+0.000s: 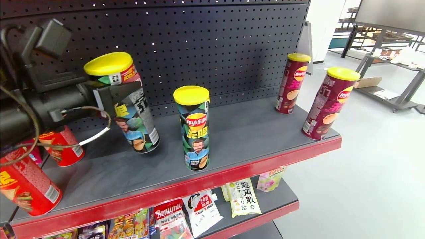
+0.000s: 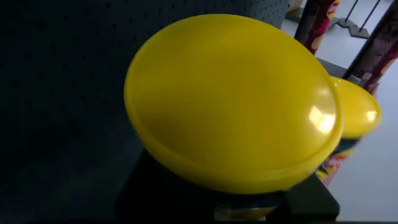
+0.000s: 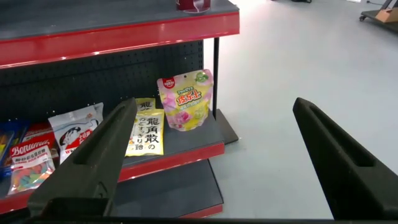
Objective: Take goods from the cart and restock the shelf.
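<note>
Left gripper (image 1: 116,94) clamps a tilted, yellow-lidded chip can (image 1: 136,126) at the grey shelf (image 1: 249,132). A matching can (image 1: 196,129) stands upright to the gripper's right, with two maroon cans (image 1: 294,84) (image 1: 328,104) farther right.

A cardboard box (image 1: 367,81) lies near black metal racks (image 1: 413,85) on grey floor (image 1: 365,186).

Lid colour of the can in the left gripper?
Yellow lid on the can; clearest in left wrist view.
</note>
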Controlling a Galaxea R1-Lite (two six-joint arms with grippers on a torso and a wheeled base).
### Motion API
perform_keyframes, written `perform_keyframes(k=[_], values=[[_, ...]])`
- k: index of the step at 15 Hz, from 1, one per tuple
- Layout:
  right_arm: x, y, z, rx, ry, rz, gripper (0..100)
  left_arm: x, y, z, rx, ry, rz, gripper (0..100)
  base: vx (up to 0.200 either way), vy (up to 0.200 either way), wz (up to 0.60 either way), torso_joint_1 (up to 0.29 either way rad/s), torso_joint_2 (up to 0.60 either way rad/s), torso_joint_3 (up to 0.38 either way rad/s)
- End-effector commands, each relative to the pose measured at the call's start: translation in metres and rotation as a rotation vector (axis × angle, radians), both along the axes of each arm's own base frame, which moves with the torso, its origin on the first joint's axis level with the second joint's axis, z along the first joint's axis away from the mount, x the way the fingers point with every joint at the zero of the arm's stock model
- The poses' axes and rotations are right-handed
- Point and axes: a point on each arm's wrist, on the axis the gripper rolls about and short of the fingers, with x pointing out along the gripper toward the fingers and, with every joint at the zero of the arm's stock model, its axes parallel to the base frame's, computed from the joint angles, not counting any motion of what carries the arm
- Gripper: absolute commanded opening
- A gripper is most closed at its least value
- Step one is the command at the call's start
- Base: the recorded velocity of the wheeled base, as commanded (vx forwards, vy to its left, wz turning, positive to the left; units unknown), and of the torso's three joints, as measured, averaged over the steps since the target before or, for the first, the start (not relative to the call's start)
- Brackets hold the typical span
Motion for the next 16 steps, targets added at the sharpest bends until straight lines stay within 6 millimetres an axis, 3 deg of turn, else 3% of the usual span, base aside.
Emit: perform_keyframes(k=[1, 8, 16], values=[[0.0, 0.0, 0.0, 0.0, -0.001, 0.001, 100, 0.043, -0.023, -0.011, 0.013, 0.053, -0.016, 0, 0.0, 0.0, 0.0, 0.0, 0.0, 0.0], [0.0, 0.0, 0.0, 0.0, -0.001, 0.001, 100, 0.1, -0.044, -0.027, 0.015, 0.043, -0.013, 0, 0.0, 0.0, 0.0, 0.0, 0.0, 0.0], [0.0, 0.0, 0.0, 0.0, 0.0, 0.001, 100, 0.133, -0.06, -0.044, 0.011, 0.034, -0.022, 0, 0.0, 0.0, 0.0, 0.0, 0.0, 0.0]])
